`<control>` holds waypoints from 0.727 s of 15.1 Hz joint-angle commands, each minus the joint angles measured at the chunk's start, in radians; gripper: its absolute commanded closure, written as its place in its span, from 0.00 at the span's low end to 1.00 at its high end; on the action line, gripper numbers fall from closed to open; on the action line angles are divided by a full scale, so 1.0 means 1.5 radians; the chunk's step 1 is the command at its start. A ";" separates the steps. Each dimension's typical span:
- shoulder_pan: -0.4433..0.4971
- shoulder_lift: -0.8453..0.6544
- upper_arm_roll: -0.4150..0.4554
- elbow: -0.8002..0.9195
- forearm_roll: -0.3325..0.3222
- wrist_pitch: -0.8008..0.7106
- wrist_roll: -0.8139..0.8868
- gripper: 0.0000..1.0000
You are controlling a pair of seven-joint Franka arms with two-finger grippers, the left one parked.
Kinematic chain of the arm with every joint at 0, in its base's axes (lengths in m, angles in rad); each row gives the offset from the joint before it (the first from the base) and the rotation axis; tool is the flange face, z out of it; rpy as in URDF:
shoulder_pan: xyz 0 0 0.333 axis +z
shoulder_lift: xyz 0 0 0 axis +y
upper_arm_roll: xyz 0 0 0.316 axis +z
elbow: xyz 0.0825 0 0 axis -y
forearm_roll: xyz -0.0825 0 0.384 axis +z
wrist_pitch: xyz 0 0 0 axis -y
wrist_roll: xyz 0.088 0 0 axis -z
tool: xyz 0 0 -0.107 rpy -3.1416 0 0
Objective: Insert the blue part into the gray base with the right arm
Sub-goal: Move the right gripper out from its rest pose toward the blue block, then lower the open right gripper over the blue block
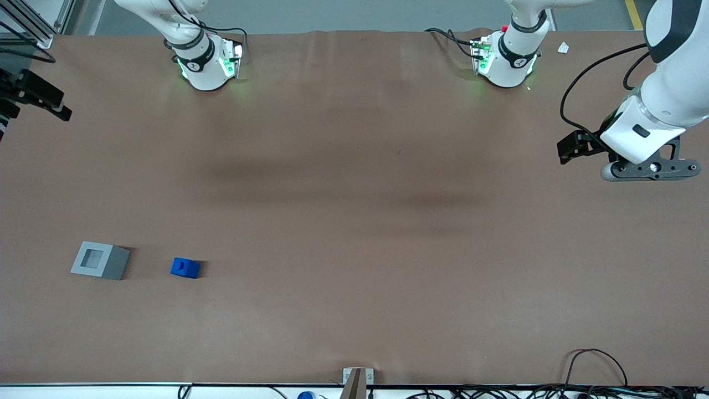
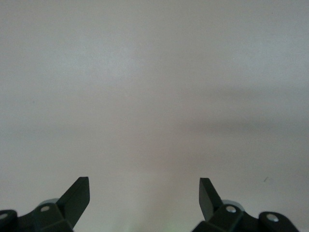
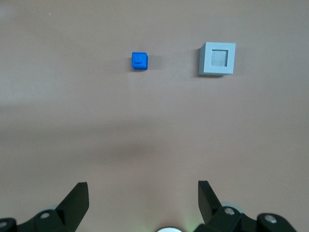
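Note:
The blue part rests on the brown table toward the working arm's end, its stepped top facing up. Beside it, a short gap away and closer to the table's end, stands the gray base with its square recess empty. My right gripper hangs high above the table, well apart from both blocks and farther from the front camera than they are. It is open, with only bare table between its black fingers. In the front view it shows partly as a black shape at the picture's edge.
The two arm bases stand at the table's back edge. A metal frame rises at the working arm's corner. A small bracket and cables lie along the front edge. A white scrap lies near the back.

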 commanded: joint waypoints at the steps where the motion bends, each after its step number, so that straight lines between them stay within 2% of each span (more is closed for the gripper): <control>1: -0.001 0.016 0.003 -0.064 0.008 0.082 0.008 0.00; 11: 0.013 0.197 0.003 -0.089 0.006 0.262 0.025 0.00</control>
